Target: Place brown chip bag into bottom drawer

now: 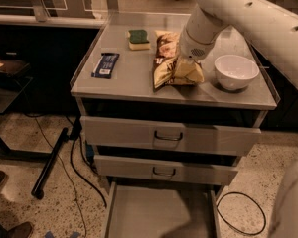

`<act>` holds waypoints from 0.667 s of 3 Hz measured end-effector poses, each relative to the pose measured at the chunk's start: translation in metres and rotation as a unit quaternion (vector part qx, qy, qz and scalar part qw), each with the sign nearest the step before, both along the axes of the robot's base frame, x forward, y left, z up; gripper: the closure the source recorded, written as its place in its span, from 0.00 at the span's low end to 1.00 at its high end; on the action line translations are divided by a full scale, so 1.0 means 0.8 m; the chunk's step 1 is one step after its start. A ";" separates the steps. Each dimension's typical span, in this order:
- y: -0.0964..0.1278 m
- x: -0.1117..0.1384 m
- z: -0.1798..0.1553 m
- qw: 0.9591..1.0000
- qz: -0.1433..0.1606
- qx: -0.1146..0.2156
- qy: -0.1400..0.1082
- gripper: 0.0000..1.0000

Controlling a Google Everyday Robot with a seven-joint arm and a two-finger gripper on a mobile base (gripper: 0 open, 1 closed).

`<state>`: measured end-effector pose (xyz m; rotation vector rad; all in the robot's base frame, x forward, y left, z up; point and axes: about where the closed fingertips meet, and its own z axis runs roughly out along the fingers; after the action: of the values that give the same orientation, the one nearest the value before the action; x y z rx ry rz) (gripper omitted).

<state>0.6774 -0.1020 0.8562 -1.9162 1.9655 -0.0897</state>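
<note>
The brown chip bag [165, 68] lies on the grey cabinet top [124, 81], brown end towards the back, cream-yellow end towards the front. My gripper [183, 63] comes down from the white arm at the upper right and sits right on the middle of the bag, its tip hidden behind the wrist. The bottom drawer [154, 209] is pulled out at floor level below the two upper drawers; its shallow grey tray holds nothing that I can see.
A white bowl [236, 71] stands just right of the bag. A green and yellow sponge [138, 38] and a dark blue wrapper bar [106, 65] lie to its left. Two handled drawer fronts [169, 135] sit above the open tray. Cables [241, 214] and a black pole [49, 160] lie on the floor.
</note>
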 end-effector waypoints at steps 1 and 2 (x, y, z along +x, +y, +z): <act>0.006 -0.029 0.025 1.000 -0.003 0.020 -0.022 1.00; 0.016 -0.067 0.038 0.999 0.004 0.036 -0.028 1.00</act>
<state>0.6234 -0.0890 0.8865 -1.8569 1.8975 -0.0702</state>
